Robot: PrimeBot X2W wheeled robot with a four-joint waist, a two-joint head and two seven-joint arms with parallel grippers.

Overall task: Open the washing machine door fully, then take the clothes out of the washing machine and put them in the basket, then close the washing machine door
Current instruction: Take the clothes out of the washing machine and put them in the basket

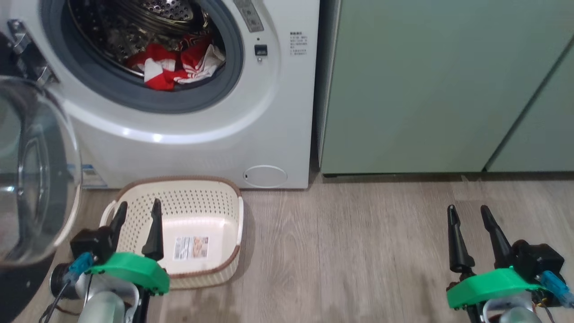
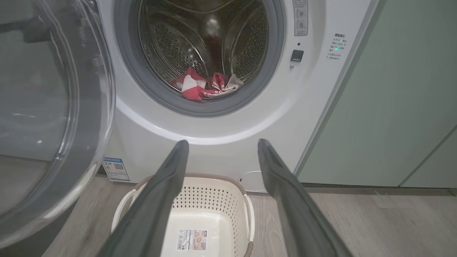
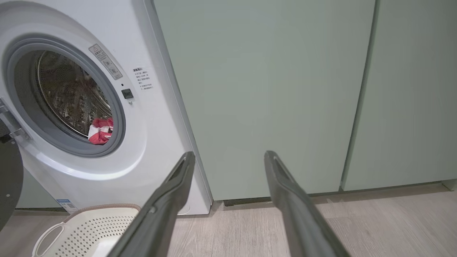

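Observation:
The white washing machine (image 1: 188, 134) stands with its door (image 1: 31, 179) swung out to the left, clear bowl window facing me. Red and white clothes (image 1: 177, 65) lie at the front of the steel drum, also seen as clothes (image 2: 203, 87) and clothes (image 3: 100, 130). The cream basket (image 1: 224, 188) sits empty on the floor in front of the machine, label on its base. My left gripper (image 1: 138, 211) hovers open over the basket's near left side. My right gripper (image 1: 468, 213) is open above bare floor, far to the right. Nothing is between either pair of fingers.
Pale green cabinet doors (image 1: 439, 85) stand to the right of the machine. Wood-look floor (image 1: 350, 251) stretches between the basket and my right gripper. The open door crowds the space left of the basket (image 2: 210, 200).

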